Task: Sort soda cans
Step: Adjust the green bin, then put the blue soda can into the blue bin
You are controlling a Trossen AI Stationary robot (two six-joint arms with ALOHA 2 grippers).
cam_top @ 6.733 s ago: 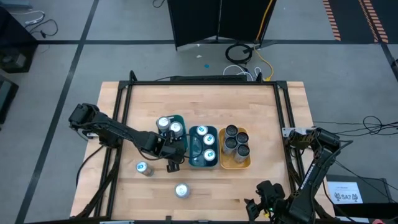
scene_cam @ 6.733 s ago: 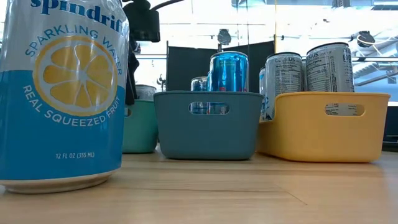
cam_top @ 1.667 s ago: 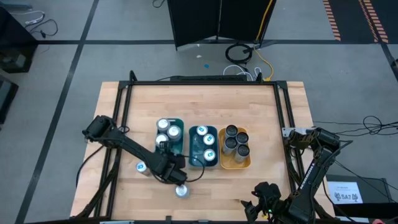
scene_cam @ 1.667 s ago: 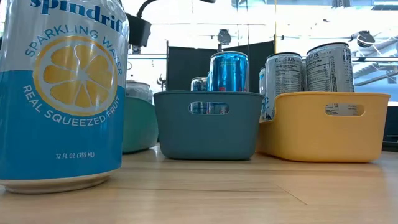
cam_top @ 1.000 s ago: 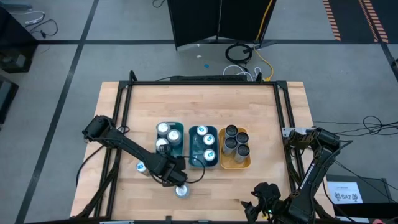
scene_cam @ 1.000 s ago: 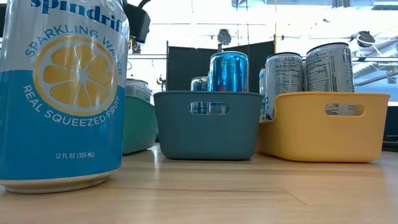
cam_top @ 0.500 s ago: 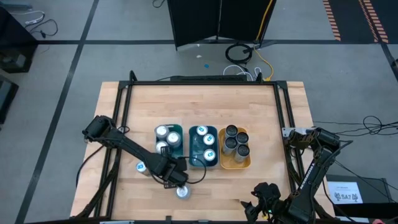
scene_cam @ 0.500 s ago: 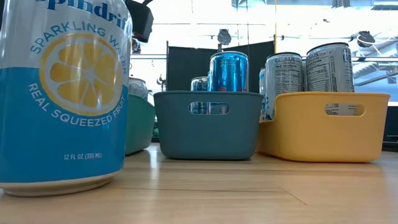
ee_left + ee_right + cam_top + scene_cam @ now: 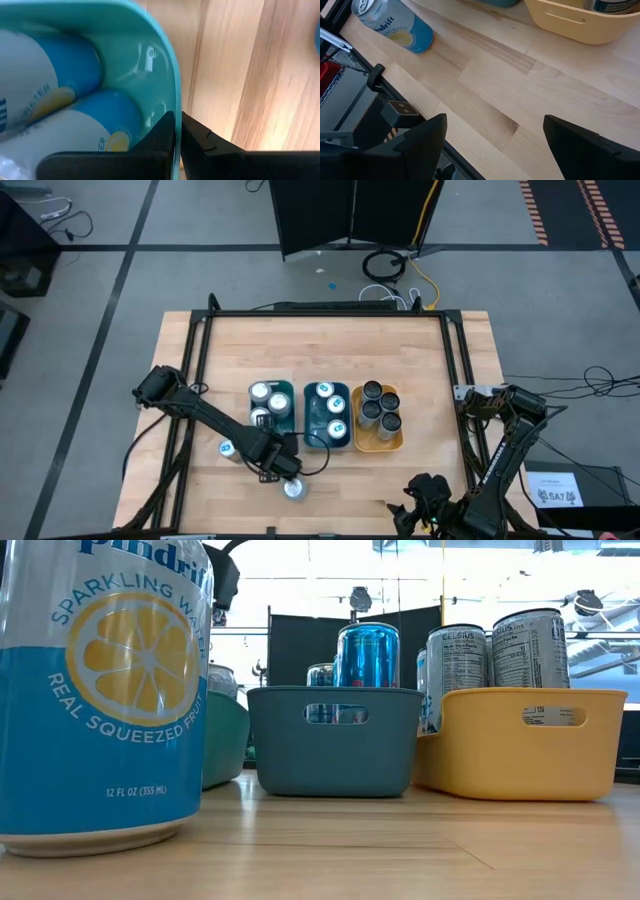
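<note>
Left to right, high view: loose soda can (image 9: 229,450) stands on the table (image 9: 240,350) at about 8 o'clock from the tray row, just beside the left arm's forearm. Left gripper (image 9: 283,463) sits at the front edge of the teal tray (image 9: 285,391); in the left wrist view its fingers (image 9: 165,135) are pinched onto the tray's rim, one inside the wall, one outside, nearly meeting. That tray holds Spindrift cans (image 9: 75,125). A second loose can (image 9: 293,488) stands right at 6 o'clock of the gripper, fills the low view's left side (image 9: 100,690) and hides most of the teal tray there. Next tray over, dark blue (image 9: 308,442), holds blue-topped cans (image 9: 336,403); then the yellow tray (image 9: 380,446) with dark-topped cans (image 9: 372,391). Three trays side by side, close together. Right gripper (image 9: 430,505) is parked at 5 o'clock near the table's front edge, fingers (image 9: 420,137) spread wide, holding nothing.
</note>
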